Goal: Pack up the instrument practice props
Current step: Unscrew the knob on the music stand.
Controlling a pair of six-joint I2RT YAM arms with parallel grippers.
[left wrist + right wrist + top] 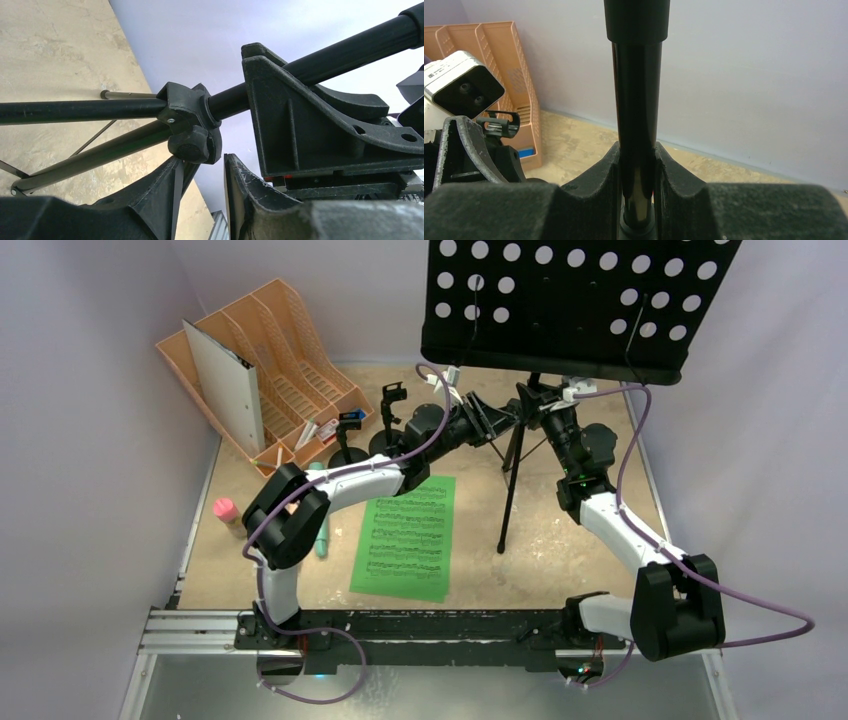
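The black tripod [512, 465] stands at the back middle, its perforated music desk [575, 300] high above. My right gripper [540, 405] is shut on the tripod's upright pole [636, 100], one finger on each side. My left gripper [500, 420] is open beside it, its fingertips [170, 175] just under the pole's clamp knob [192, 145], with nothing between them. A green sheet-music page [405, 535] lies flat in the middle. The teal microphone [320, 535] lies partly under my left arm. The pink microphone [225, 510] is at the left. Two clip poles [348, 435] [393, 415] stand by the rack.
An orange slotted file rack [290, 350] with a grey binder [225, 380] stands at the back left. Pale walls close in the left, back and right sides. The tripod legs [505, 510] spread over the table to the right of the green page.
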